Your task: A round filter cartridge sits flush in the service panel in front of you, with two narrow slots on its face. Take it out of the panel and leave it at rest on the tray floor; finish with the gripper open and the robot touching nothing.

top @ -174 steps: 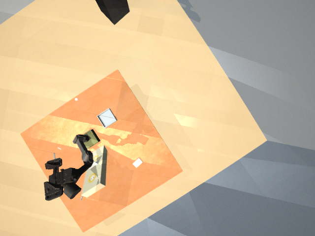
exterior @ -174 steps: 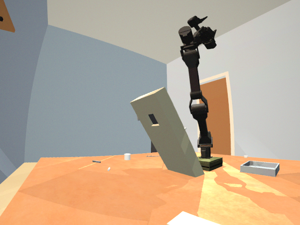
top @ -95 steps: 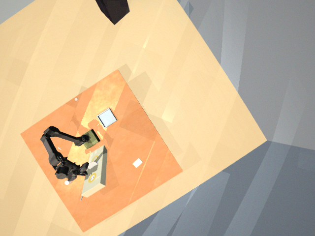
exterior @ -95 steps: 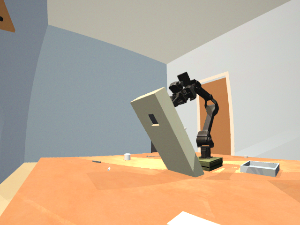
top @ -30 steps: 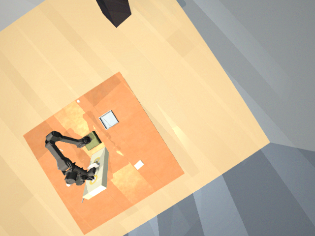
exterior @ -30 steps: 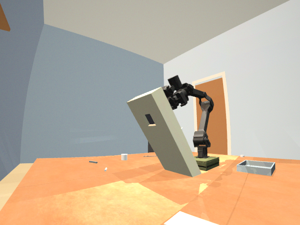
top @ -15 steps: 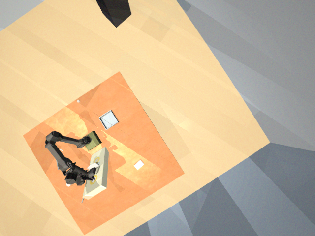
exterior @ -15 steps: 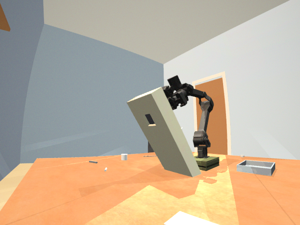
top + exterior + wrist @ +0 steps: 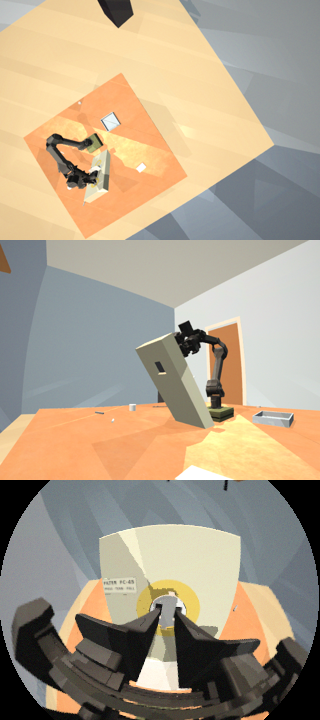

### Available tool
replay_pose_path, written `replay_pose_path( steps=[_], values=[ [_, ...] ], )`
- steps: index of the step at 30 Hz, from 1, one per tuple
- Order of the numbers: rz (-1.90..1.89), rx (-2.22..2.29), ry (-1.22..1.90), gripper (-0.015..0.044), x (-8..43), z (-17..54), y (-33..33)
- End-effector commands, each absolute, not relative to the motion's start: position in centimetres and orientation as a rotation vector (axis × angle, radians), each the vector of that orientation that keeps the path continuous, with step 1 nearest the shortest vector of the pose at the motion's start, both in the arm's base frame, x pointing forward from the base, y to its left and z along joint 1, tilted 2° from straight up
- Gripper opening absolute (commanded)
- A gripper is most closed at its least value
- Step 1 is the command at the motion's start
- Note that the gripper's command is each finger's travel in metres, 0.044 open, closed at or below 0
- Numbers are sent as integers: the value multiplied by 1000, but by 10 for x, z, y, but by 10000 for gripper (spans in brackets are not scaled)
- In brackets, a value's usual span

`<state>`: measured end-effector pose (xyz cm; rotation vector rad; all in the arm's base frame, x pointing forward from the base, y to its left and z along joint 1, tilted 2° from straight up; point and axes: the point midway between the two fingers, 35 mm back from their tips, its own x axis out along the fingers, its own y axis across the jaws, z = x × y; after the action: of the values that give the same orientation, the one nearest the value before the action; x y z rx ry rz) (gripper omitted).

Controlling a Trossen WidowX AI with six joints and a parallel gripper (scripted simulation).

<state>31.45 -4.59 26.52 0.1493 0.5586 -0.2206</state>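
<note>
Orange mat (image 9: 77,446) on pale wood floor. Your beige slab-shaped service panel (image 9: 175,384) leans tilted, away from the arm. The black parallel-jaw gripper (image 9: 168,615) meets the yellow-ringed round filter cartridge (image 9: 190,596) (fingertips narrow, apparently in its slots); whether they pinch it, cannot tell. Grey tray (image 9: 272,418) sits well apart.

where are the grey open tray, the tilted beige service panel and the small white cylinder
grey open tray (image 9: 271,418), exterior view, near wall
tilted beige service panel (image 9: 165,384), exterior view, back face
small white cylinder (image 9: 132,407), exterior view, its side
</note>
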Motion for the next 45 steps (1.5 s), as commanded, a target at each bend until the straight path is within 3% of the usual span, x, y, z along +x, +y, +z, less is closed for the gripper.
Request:
replay_pose_path(
  steps=[1,35,45],
  values=[
    [-216,145,561,91,316,264,-46],
    [-216,145,560,91,327,256,-48],
    [-219,149,555,4,323,260,-48]
  ],
)
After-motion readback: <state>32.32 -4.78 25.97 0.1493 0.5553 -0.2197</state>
